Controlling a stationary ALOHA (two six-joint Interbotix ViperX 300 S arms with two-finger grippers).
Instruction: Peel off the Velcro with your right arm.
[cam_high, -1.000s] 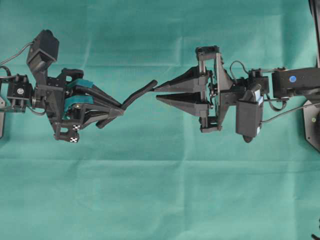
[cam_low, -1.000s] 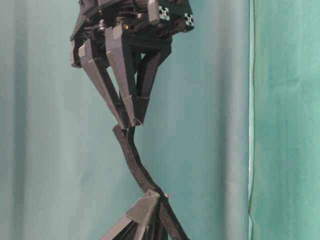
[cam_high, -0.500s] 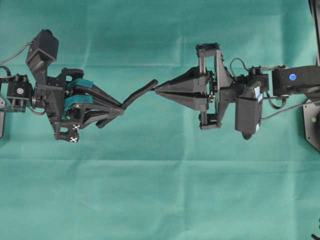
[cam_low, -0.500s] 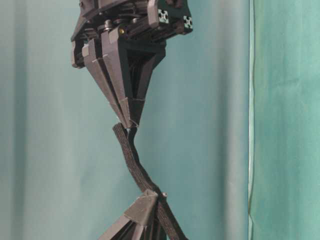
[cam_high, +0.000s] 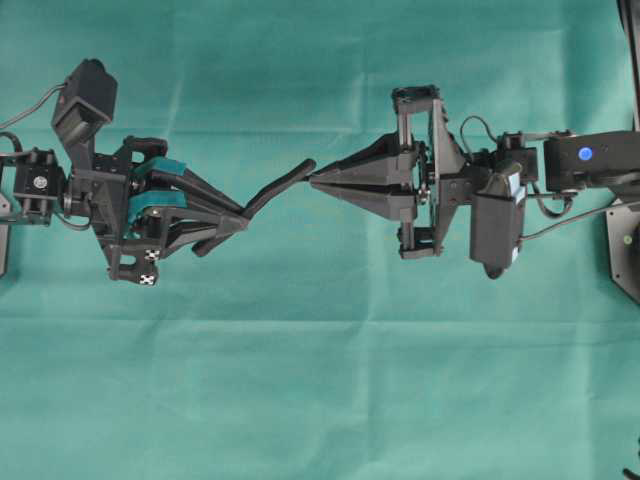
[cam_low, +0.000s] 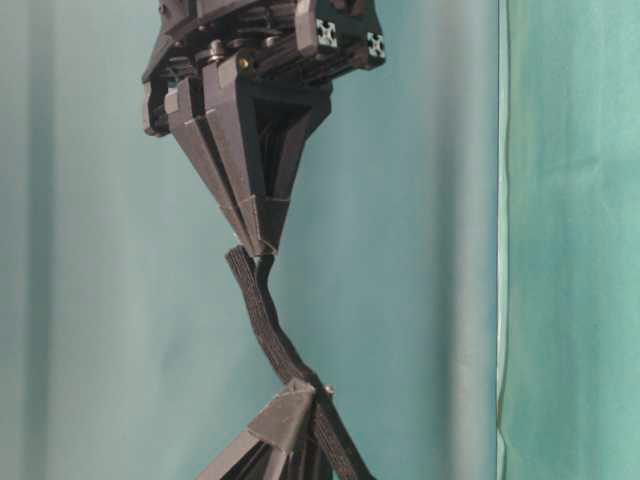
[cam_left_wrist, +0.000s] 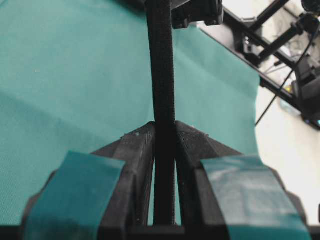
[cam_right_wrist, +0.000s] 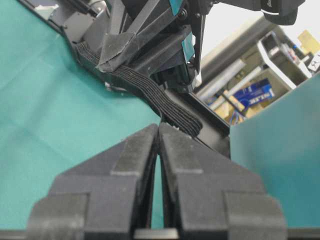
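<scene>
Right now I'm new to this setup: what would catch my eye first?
Two black arms meet nose to nose above the green cloth. A black Velcro strip bridges them at the middle: the left hand, with teal-taped fingers, is clamped on one end, while the right hand has shut at the strip's other end.

Left wrist-mounted view: the left gripper (cam_left_wrist: 165, 145), with teal tape (cam_left_wrist: 75, 192) on each of its 2 fingers, is clamped on the Velcro (cam_left_wrist: 162, 75), a black strip running straight up from between the fingertips to dark hardware at the top edge. Green cloth (cam_left_wrist: 65, 75) covers the table; at right, beyond its edge, stand black frame bars (cam_left_wrist: 265, 80) and cables.
</scene>
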